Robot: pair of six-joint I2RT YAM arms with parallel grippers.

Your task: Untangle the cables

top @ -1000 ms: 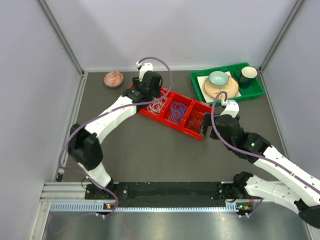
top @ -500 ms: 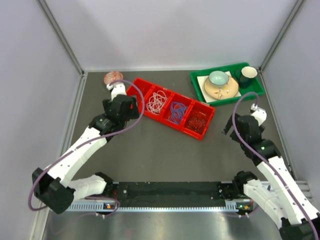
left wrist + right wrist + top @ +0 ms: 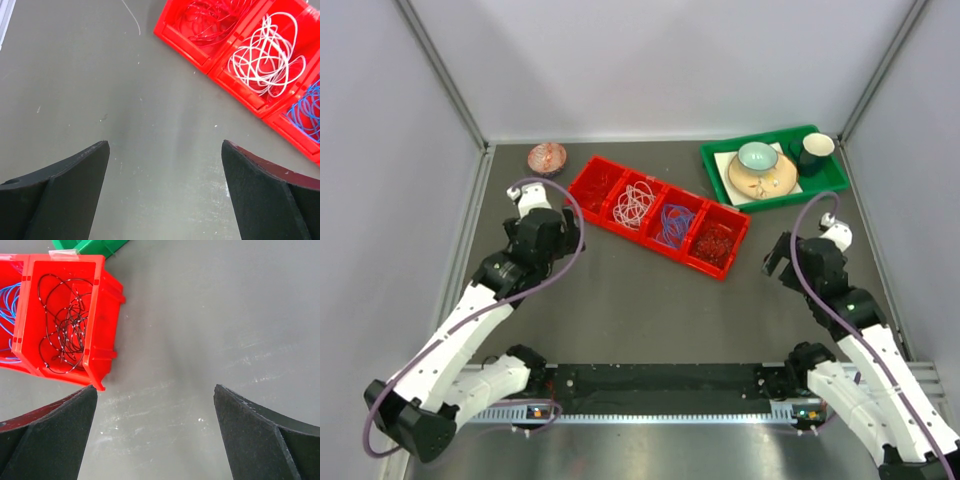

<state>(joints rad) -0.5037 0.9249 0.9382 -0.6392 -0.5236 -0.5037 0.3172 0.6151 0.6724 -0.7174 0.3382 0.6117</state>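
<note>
Worktop (image 3: pixel 640 310): dark grey, and bare beneath both wrists.
Red tray (image 3: pixel 187 46): 4 compartments in a row. It runs at a slant from far left to near right, on the far half of the worktop.
Cables: every one I can see lies inside the red tray, 1 colour per compartment. From the left end they are red cables (image 3: pixel 210 20), white cables (image 3: pixel 265 50), blue cables (image 3: pixel 673 222) and black cables (image 3: pixel 65 325). Each lot is a loose coil of overlapping loops.
Left jaws: spread wide and holding nothing, over bare worktop just left of the tray's left end and a little nearer.
Right jaws: spread wide and holding nothing, over bare worktop right of the black-cable end, apart from the tray.
Pale line (image 3: pixel 132 17): thin, on the worktop left of the tray. I cannot tell whether it is a strand or a scratch.
Other items: green tray (image 3: pixel 835 185) with crockery at far right, and a round reddish item (image 3: pixel 547 158) at far left.
Step in hand (judgement): the colours look separated, and both arms stand off at the tray's 2 ends. Either a check or a fresh pick comes next.
Method (advice): centre over 1 compartment and descend with the jaws spread. Pinch 1 outer loop only and lift slowly.
Risk (judgement): the loops overlap, so a deep grab may drag a whole coil out or shift the light tray.
</note>
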